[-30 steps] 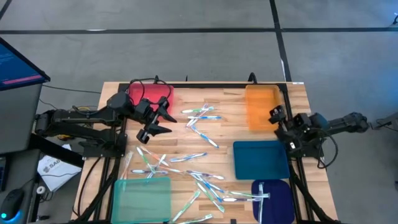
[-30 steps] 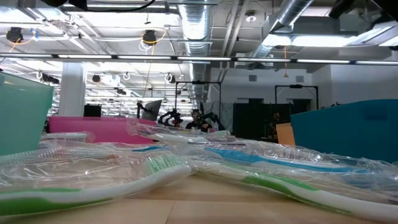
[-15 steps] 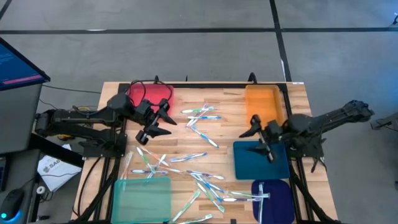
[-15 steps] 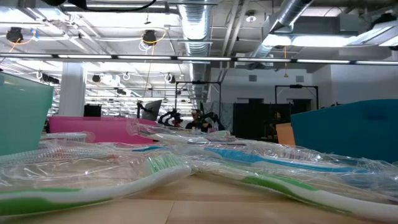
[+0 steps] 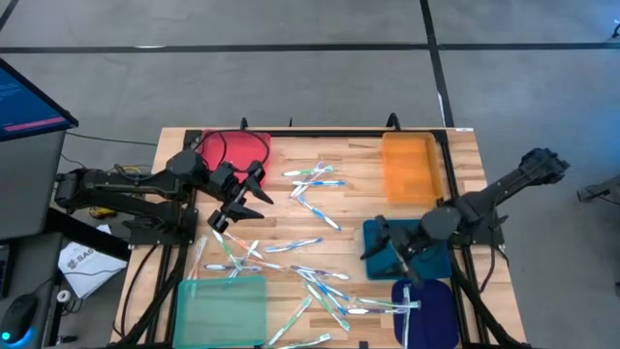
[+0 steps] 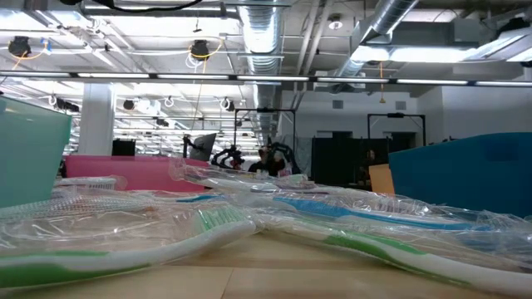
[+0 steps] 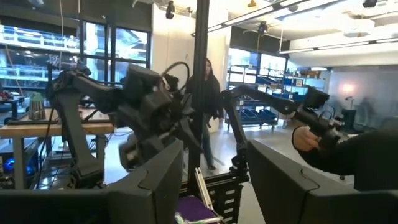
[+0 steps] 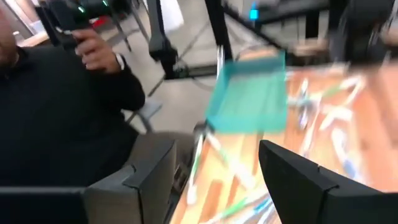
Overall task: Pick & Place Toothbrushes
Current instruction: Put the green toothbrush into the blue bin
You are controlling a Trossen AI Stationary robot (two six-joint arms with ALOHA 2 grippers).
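While the toothbrushes (image 5: 308,260) are lying scattered in clear wrappers across the middle and near part of the wooden table (image 5: 358,155), their long axes pointing every way, the left gripper (image 5: 235,201) is hovering with its jaws apart and empty, the nearest loose sticks sitting just toward five o'clock of it. Over at the teal tray (image 5: 426,240), which I judge is holding nothing, the right gripper (image 5: 389,254) is hanging with its fingers spread and empty, brushes lying toward nine o'clock. One brush is resting on the purple tray (image 5: 436,308) and others have their ends over its edge, while the red tray (image 5: 232,147), orange tray (image 5: 407,167) and green tray (image 5: 221,308) are showing none.
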